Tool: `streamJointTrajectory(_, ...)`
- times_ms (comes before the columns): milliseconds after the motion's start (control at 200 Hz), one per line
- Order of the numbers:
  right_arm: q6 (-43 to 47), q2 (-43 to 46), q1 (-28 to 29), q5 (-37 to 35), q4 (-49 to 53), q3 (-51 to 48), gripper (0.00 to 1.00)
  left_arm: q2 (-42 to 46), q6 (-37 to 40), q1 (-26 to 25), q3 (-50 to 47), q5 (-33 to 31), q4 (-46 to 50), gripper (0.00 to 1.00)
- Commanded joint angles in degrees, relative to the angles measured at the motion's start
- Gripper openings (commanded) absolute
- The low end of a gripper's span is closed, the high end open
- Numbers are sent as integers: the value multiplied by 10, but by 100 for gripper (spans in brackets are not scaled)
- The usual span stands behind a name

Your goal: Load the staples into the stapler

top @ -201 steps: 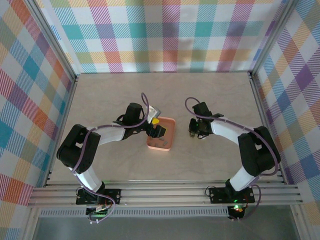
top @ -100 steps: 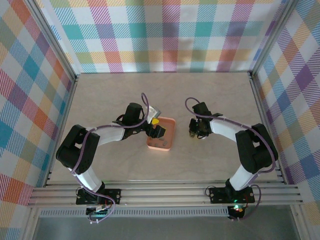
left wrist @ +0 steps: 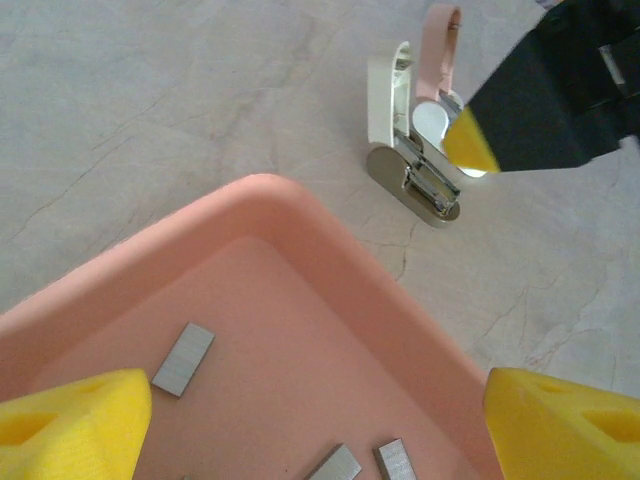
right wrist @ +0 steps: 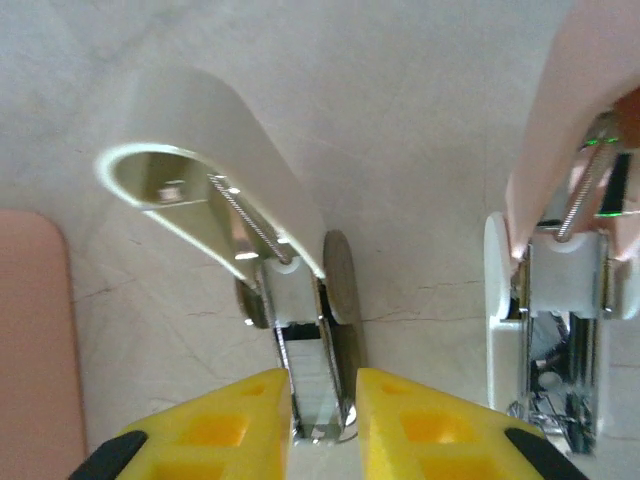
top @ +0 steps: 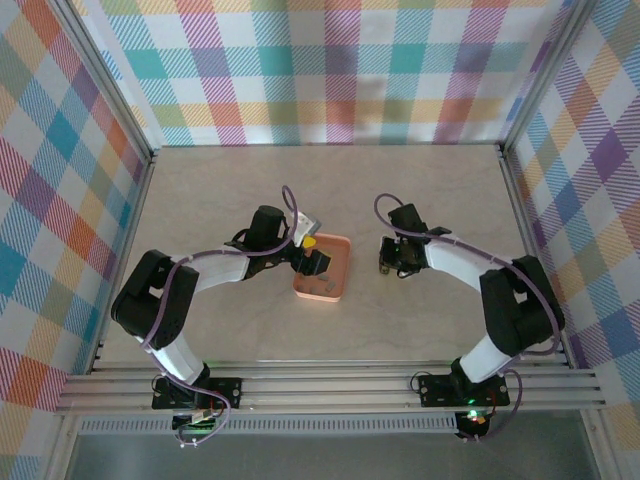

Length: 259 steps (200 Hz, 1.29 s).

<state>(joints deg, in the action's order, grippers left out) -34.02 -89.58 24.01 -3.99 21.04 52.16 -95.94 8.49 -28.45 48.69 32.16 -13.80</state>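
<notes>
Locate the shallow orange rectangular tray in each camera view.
Top external: shallow orange rectangular tray at picture centre.
Left wrist: tray at lower left, grey metal staple strips inside.
Right wrist: tray is a sliver at the left edge.
Shared landmark: pale marbled tabletop around it.

The stapler [right wrist: 215,150] base is partly hidden between the right fingers [right wrist: 215,420].

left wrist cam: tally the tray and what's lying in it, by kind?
orange tray: 1
staple strips: 3 clearly in frame
total: 4
</notes>
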Motion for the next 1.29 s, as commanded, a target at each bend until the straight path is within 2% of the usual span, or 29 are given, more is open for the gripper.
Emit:
streamJointTrajectory(0, 6, 39, 2, 4, 22, 1, 26, 29, -41, -8, -3, -14, 1, 86)
streamJointTrajectory(120, 33, 60, 13, 10, 44, 19, 26, 49, -89, -7, -17, -34, 17, 86)
streamJointTrajectory(350, 139, 56, 96, -5, 110, 101, 27, 94, -205, -5, -13, -173, 165, 87)
streamJointTrajectory(515, 222, 11, 170, -41, 164, 172, 29, 128, -295, 7, -51, -210, 198, 87)
streamJointTrajectory(620, 274, -27, 203, -38, 179, 209, 29, 146, -347, 21, -82, -203, 190, 88)
streamJointTrajectory(775, 319, -83, 221, -21, 194, 254, 30, 175, -406, 47, -120, -198, 186, 89)
streamJointTrajectory(950, 353, -134, 229, 13, 205, 288, 34, 228, -461, 74, -166, -226, 185, 90)
streamJointTrajectory(1290, 412, -205, 233, 44, 186, 330, 38, 344, -468, 82, -191, -311, 246, 89)
